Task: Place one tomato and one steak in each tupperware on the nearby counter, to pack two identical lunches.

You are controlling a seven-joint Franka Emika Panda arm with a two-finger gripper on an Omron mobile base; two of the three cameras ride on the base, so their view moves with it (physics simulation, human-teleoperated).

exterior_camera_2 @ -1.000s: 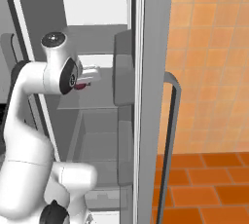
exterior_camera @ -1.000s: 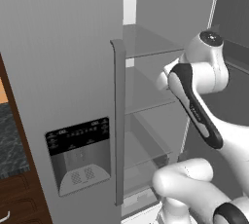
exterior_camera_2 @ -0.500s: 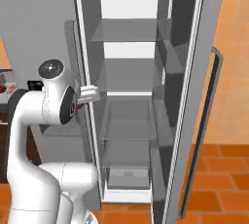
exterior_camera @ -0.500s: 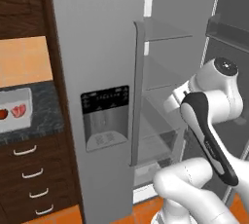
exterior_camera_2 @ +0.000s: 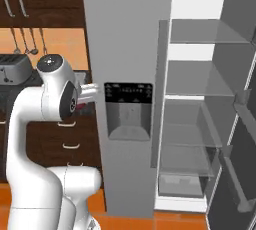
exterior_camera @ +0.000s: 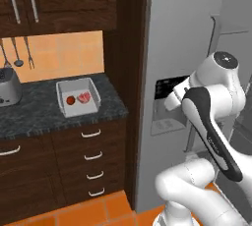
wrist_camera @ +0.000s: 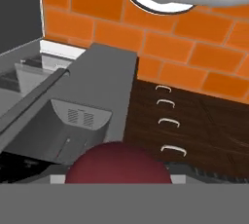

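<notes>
On the counter (exterior_camera: 44, 114), left of the grey fridge (exterior_camera: 187, 72) and right of the silver toaster (exterior_camera: 10, 87), one tupperware (exterior_camera: 63, 98) is seen holding a tomato (exterior_camera: 71, 100) and a steak (exterior_camera: 84, 97) side by side. In the hand view a dark red round thing (wrist_camera: 118, 162), seemingly a tomato, is seen close up at the bottom edge where the gripper tips would be; whether the jaws are clamped on it cannot be told. The dark drawers (wrist_camera: 168, 125) with curved silver handles appear beyond it.
</notes>
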